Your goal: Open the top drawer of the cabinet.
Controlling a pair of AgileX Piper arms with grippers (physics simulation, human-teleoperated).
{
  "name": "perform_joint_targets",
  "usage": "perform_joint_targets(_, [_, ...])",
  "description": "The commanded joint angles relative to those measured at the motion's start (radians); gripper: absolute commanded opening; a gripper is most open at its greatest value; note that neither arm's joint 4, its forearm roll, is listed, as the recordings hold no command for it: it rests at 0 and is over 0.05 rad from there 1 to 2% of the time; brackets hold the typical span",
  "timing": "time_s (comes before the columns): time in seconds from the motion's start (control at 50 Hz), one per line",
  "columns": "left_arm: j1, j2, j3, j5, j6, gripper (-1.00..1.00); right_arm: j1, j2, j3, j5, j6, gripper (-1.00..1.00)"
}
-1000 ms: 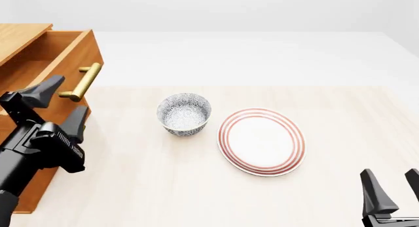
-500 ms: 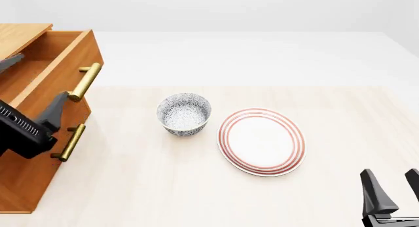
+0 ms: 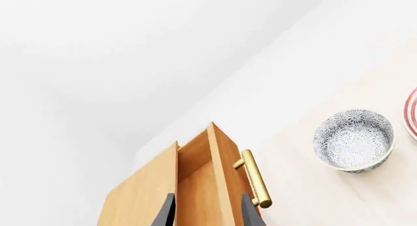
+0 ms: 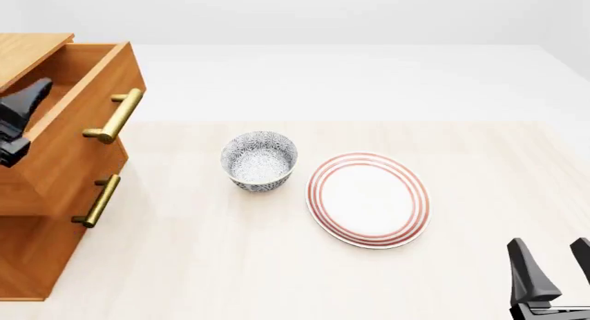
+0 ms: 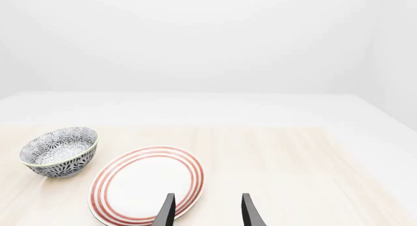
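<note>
— What's the biggest thing in front of you?

— The cabinet, at the far left edge of the table. Its top drawer stands pulled out toward the middle of the table, open on top, with its brass bar handle facing the bowl. The drawer below is closed; its handle sits under the first.

— And on the table itself?

— A red-ringed plate near the centre, lying flat, and just left of it, not touching, a blue-patterned bowl, upright.

— Your grippers?

— My left gripper is above the open drawer, holding nothing; its two fingertips are spread, with the drawer's inside showing between them. In the front view only its dark tip shows at the left edge. My right gripper is low at the near right corner, fingers parted and empty, pointing toward the plate.
</note>
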Motion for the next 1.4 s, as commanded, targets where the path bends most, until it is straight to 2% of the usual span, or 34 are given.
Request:
perform_joint_targets(0.02, [0.032, 0.087, -0.189, 0.198, -0.208, 1.00, 0.000, 0.000, 0.000, 0.000, 0.000, 1.00])
perform_joint_targets(0.14, [0.061, 0.122, -0.244, 0.266, -0.266, 1.00, 0.000, 0.000, 0.000, 0.000, 0.000, 1.00])
perform_joint_targets(0.18, [0.047, 0.142, -0.250, 0.276, -0.273, 1.00, 0.000, 0.000, 0.000, 0.000, 0.000, 1.00])
perform_joint_targets(0.24, [0.087, 0.141, -0.259, 0.294, -0.274, 1.00, 0.000, 0.000, 0.000, 0.000, 0.000, 1.00])
perform_joint_targets(0.28, [0.100, 0.164, -0.284, 0.321, -0.317, 1.00, 0.000, 0.000, 0.000, 0.000, 0.000, 1.00])
perform_joint_targets(0.32, [0.100, 0.174, -0.290, 0.331, -0.321, 1.00, 0.000, 0.000, 0.000, 0.000, 0.000, 1.00])
perform_joint_targets(0.34, [0.126, 0.172, -0.288, 0.342, -0.317, 1.00, 0.000, 0.000, 0.000, 0.000, 0.000, 1.00])
perform_joint_targets(0.46, [0.119, 0.210, -0.323, 0.379, -0.370, 1.00, 0.000, 0.000, 0.000, 0.000, 0.000, 1.00])
perform_joint_targets(0.5, [0.101, 0.226, -0.348, 0.394, -0.410, 1.00, 0.000, 0.000, 0.000, 0.000, 0.000, 1.00])
perform_joint_targets(0.58, [0.111, 0.228, -0.356, 0.406, -0.406, 1.00, 0.000, 0.000, 0.000, 0.000, 0.000, 1.00])
perform_joint_targets(0.7, [0.077, 0.279, -0.399, 0.454, -0.518, 1.00, 0.000, 0.000, 0.000, 0.000, 0.000, 1.00])
perform_joint_targets(0.8, [0.072, 0.284, -0.414, 0.480, -0.570, 1.00, 0.000, 0.000, 0.000, 0.000, 0.000, 1.00])
perform_joint_targets(1.02, [0.101, 0.298, -0.395, 0.499, -0.589, 1.00, 0.000, 0.000, 0.000, 0.000, 0.000, 1.00])
perform_joint_targets(1.04, [0.092, 0.311, -0.397, 0.503, -0.616, 1.00, 0.000, 0.000, 0.000, 0.000, 0.000, 1.00])
perform_joint_targets(1.06, [0.110, 0.311, -0.398, 0.505, -0.603, 1.00, 0.000, 0.000, 0.000, 0.000, 0.000, 1.00])
perform_joint_targets(1.4, [0.110, 0.334, -0.411, 0.543, -0.647, 1.00, 0.000, 0.000, 0.000, 0.000, 0.000, 1.00])
